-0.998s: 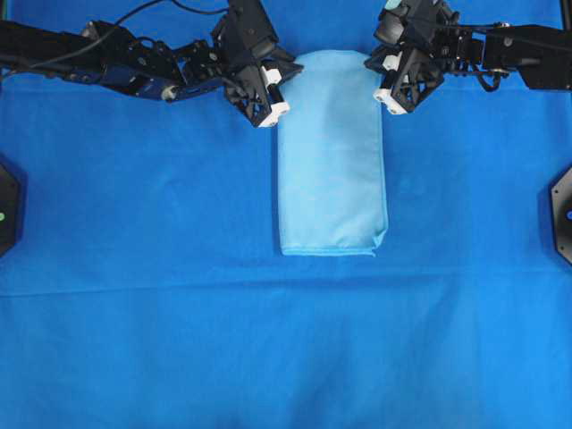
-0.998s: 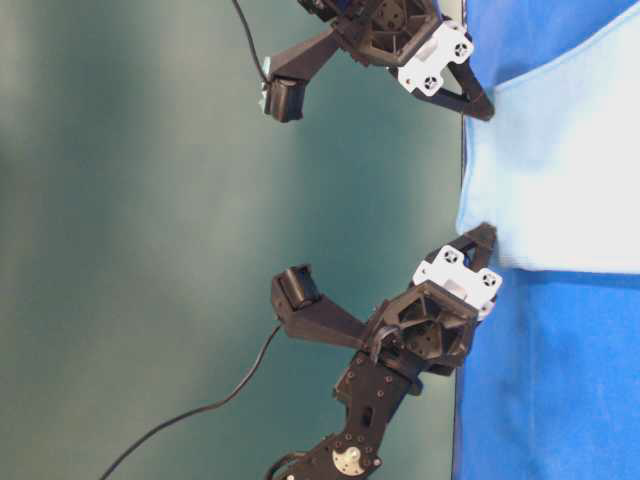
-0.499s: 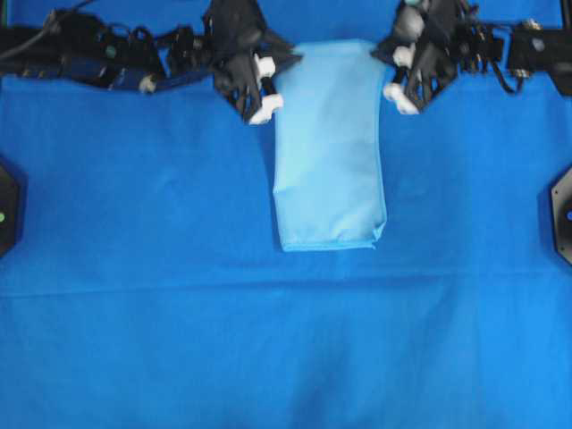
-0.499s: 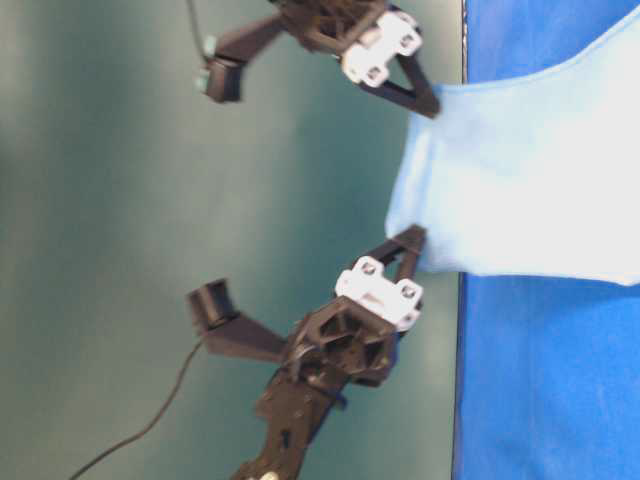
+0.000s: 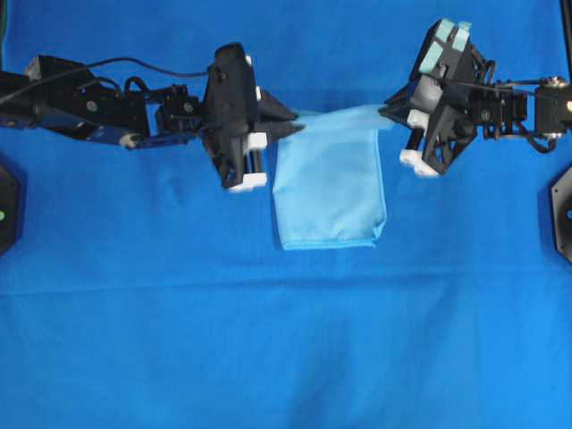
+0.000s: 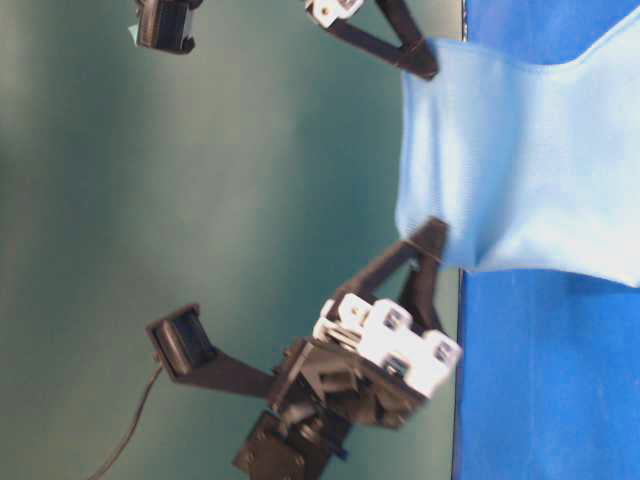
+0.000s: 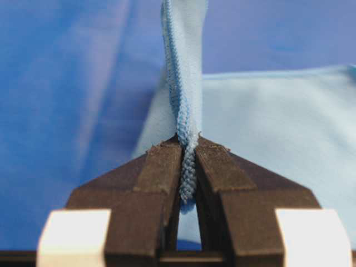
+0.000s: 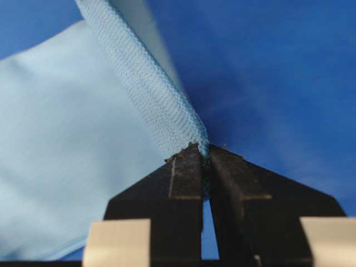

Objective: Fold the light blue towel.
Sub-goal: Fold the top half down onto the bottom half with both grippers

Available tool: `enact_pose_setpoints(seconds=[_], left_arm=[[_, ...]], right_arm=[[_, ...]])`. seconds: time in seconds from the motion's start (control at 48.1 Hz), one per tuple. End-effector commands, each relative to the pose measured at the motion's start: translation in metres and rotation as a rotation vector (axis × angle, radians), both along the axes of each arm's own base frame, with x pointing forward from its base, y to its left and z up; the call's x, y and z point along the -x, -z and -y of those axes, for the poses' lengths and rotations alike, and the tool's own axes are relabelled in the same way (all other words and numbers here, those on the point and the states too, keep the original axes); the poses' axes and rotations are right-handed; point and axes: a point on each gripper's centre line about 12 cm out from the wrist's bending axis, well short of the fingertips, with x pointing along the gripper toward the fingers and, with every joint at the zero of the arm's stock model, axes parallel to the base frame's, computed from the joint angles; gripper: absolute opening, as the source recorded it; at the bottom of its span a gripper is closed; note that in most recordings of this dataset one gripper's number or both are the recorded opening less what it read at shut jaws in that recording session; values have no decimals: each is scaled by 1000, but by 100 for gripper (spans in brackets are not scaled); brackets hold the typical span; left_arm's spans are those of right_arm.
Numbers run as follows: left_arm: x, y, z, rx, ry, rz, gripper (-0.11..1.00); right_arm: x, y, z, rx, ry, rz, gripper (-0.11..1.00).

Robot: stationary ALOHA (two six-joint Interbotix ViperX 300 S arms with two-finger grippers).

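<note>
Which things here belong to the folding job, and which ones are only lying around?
Part of the job:
- light blue towel
- left gripper, shut on one towel corner
- right gripper, shut on the other corner

Not part of it:
- dark blue table cloth

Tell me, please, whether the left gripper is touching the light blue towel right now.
Touching. The left wrist view shows the left gripper with its jaws shut on the hem of the light blue towel, the edge pinched between both fingers.
</note>
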Motion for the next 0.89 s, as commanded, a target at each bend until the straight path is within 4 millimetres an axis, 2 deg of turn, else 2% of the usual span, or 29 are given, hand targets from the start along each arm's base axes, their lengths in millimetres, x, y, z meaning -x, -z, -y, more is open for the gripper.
enact_pose_setpoints(seconds=[0.0, 0.208, 0.354, 0.437, 0.624, 0.873], left_arm=[[3, -4, 18, 4, 40, 2, 3], [8, 35, 41, 45, 79, -91, 3], [3, 51, 54, 46, 109, -109, 3], [-1, 54, 64, 44, 135, -103, 3], [-1, 57, 83, 41, 183, -109, 3], [-2, 55, 83, 39, 183, -103, 4]], right_arm=[[0, 0, -8, -9, -11, -3, 3], [-3, 32, -30, -101, -41, -29, 3], [-9, 52, -43, -156, -62, -52, 3], [-10, 59, -51, -174, -76, -66, 3], [-15, 61, -69, -203, -104, -61, 3], [-20, 59, -72, -219, -106, -42, 3]])
